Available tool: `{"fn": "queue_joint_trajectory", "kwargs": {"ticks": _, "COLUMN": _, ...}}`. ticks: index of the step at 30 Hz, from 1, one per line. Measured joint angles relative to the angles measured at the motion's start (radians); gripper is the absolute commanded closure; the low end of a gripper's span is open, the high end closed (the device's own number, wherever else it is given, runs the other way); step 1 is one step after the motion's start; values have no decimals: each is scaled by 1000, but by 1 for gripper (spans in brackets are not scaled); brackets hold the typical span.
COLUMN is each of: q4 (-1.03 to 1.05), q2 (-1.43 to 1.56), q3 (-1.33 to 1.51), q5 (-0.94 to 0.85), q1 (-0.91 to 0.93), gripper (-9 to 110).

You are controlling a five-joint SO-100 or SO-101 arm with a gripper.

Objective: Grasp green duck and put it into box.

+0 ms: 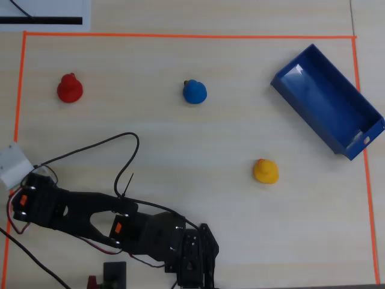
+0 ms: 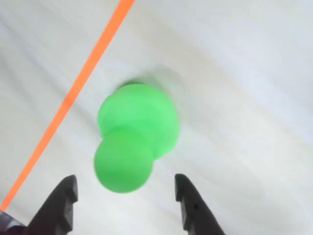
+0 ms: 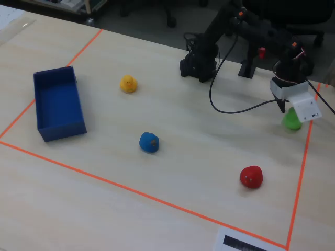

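Observation:
The green duck (image 2: 137,134) lies on the pale table, close in front of my gripper (image 2: 124,178) in the wrist view. The jaws are open, and the two black fingertips (image 2: 66,196) stand on either side of its head without touching it. In the fixed view the duck (image 3: 291,120) sits at the right, next to the orange tape, under the gripper (image 3: 285,109). In the overhead view the wrist hides the duck. The blue box (image 1: 310,117) stands open and empty at the far right of the overhead view. In the fixed view it (image 3: 63,130) is at the left.
A red duck (image 1: 70,88), a blue duck (image 1: 194,91) and a yellow duck (image 1: 265,171) stand apart on the table. An orange tape line (image 1: 180,36) frames the work area. The arm and its cables (image 1: 129,180) lie along the lower left.

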Motion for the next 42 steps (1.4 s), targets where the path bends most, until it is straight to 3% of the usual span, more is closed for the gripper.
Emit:
{"fn": "queue_joint_trajectory", "kwargs": {"ticks": 17, "q4": 6, "q2": -213, "q3": -152, "q5": 5, "q1": -2, "gripper": 73}}
{"fn": "queue_joint_trajectory", "kwargs": {"ticks": 42, "q4": 8, "q2": -241, "q3": -198, "q5": -18, "q1": 40, "gripper": 71}}
